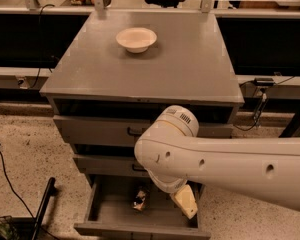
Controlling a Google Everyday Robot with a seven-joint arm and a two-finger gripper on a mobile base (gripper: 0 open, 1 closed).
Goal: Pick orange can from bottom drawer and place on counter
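The orange can (139,198) lies in the open bottom drawer (110,219), near the middle of its grey floor. My gripper (185,203) hangs from the white arm (225,161) over the right part of the drawer, to the right of the can and apart from it. Only its cream-coloured end shows below the wrist. The counter (185,69) is the flat grey top of the cabinet above.
A white bowl (136,39) stands on the counter near its back. Two upper drawers with black handles (135,132) sit slightly open above the bottom one. A black pole (42,206) and a cable lie on the speckled floor at left.
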